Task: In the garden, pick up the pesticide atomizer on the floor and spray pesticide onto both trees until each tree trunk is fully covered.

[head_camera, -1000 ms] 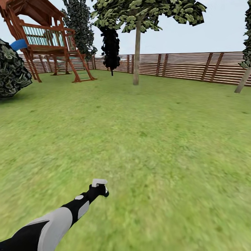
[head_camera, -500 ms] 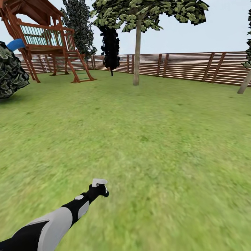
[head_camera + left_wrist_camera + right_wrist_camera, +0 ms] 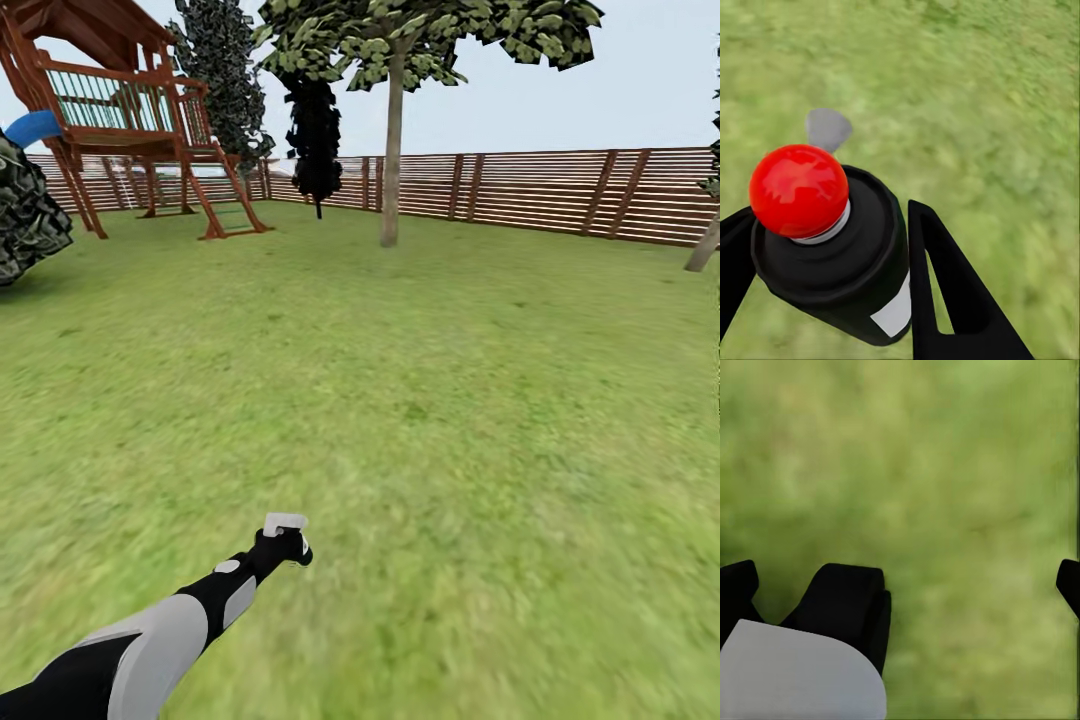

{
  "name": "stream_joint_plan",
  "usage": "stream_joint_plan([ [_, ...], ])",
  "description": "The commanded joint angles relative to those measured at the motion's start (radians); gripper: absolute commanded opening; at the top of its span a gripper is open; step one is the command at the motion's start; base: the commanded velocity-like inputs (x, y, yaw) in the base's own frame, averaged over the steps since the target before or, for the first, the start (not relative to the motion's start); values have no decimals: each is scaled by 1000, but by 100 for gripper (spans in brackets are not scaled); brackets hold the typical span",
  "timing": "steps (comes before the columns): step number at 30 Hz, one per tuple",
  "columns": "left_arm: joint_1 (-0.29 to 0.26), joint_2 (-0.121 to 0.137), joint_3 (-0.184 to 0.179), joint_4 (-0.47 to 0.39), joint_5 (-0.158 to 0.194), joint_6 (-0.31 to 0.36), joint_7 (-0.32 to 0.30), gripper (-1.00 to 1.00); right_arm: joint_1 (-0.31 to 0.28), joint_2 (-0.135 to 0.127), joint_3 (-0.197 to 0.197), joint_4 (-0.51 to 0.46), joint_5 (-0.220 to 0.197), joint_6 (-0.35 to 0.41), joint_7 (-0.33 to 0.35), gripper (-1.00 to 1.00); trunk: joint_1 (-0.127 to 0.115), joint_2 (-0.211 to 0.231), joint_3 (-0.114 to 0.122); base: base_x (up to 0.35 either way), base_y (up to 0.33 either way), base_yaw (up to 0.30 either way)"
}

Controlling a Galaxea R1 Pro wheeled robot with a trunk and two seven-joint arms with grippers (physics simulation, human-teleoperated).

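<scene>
**Head view.** Shows the left claw (image 3: pixel 283 548) closed on the pesticide atomizer (image 3: pixel 285 522), held low over the lawn (image 3: pixel 450 400). Places the nearer tree trunk (image 3: pixel 390 170) well apart, far across the grass before the fence (image 3: pixel 560 190). Places a second tree trunk (image 3: pixel 703 248) at the right edge, leaning and mostly cut off. Also shows a playhouse (image 3: pixel 120 110) and a dark conifer (image 3: pixel 316 130) at the far left. Do not mistake the conifer for a target.

Risk: spraying from here would likely fall short, leaving specks on grass and none on bark. Close the range first.

**Left wrist view.** Shows the atomizer body between both black fingers (image 3: pixel 945 292), with a red round cap and a white label patch. Looks to be gripped toward the upper body.

Risk: may tilt or slip while driving if held too lightly. Cannot tell nozzle direction from here. Check the aim before triggering, or the spray may miss the trunk.

**Right wrist view.** Shows the right claw (image 3: pixel 960 585) spread wide, holding nothing, over blurred grass.

Risk: may snag or strike a trunk on close approach if left extended.
</scene>
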Motion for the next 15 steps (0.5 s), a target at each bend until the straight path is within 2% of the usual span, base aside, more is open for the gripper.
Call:
stream_joint_plan([
  [1, -1, 0, 9, 0, -10, -3, -2, -100, -2, -1, -8, 4, 9, -7, 0, 100, 0, 0, -1, 350, 0, -128],
  [6, -1, 0, 9, 0, -10, -3, -2, -100, -2, -1, -8, 4, 10, -7, 0, 100, 0, 0, -1, 350, 0, -129],
  [15, -1, 0, 10, 0, -10, -3, -2, -100, -2, -1, -8, 4, 10, -7, 0, 100, 0, 0, -1, 350, 0, -12],
])
